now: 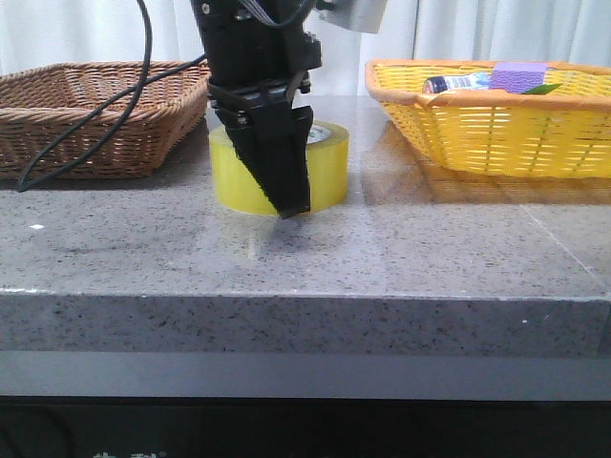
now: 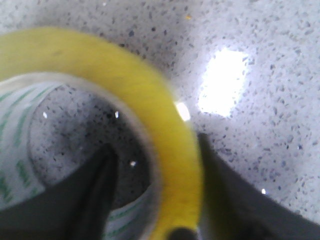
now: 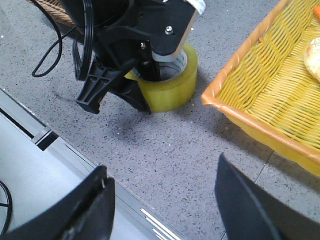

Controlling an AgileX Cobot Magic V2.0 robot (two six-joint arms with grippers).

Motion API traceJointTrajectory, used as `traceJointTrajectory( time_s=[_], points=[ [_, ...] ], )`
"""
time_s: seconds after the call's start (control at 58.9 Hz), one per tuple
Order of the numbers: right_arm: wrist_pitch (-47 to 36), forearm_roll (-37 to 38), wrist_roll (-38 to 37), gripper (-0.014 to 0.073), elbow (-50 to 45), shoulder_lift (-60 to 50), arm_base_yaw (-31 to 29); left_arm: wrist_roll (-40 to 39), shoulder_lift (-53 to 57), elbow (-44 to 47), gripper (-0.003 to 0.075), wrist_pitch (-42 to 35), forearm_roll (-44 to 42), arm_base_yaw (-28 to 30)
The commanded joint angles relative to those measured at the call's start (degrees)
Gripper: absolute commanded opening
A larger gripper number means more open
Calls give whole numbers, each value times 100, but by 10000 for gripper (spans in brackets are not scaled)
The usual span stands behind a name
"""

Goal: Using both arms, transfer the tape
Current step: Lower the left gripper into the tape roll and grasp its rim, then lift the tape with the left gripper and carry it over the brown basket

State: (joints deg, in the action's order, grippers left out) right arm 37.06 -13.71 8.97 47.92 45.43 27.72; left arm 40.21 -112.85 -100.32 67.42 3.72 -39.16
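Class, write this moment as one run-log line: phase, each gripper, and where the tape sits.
phase: grasping | left gripper: straddling wall of tape, one finger in core | right gripper: open, empty | tape: on table, between baskets

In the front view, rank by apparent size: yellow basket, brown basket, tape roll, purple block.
1-2. yellow basket and brown basket: alike, both cropped, unranked.
3. tape roll, nearer the camera.
4. purple block.

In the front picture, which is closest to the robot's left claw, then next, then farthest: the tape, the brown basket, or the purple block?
From the left gripper:
1. Tape, right at the fingers.
2. Brown basket, on the left.
3. Purple block, far right, in the yellow basket.
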Motion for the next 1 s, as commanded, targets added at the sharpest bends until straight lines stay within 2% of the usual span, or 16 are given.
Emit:
traceJointTrajectory(
  time_s=[0.0, 0.238, 0.526, 0.73, 0.985],
  points=[
    [-404, -22, 6, 466, 146, -23, -44, -38, 259, -164, 191, -264, 4, 11],
    [-404, -22, 6, 466, 146, -23, -44, -354, 296, -504, 190, -259, 16, 11],
    [-404, -22, 6, 466, 146, -23, -44, -571, 540, -1800, 190, 86, 16, 67],
    [-404, -22, 6, 466, 146, -23, -44, -1453, 626, -2529, 190, 215, 6, 667],
    [-404, -22, 6, 466, 146, -23, -44, -3009, 488, -2582, 190, 187, 6, 1772]
  ],
)
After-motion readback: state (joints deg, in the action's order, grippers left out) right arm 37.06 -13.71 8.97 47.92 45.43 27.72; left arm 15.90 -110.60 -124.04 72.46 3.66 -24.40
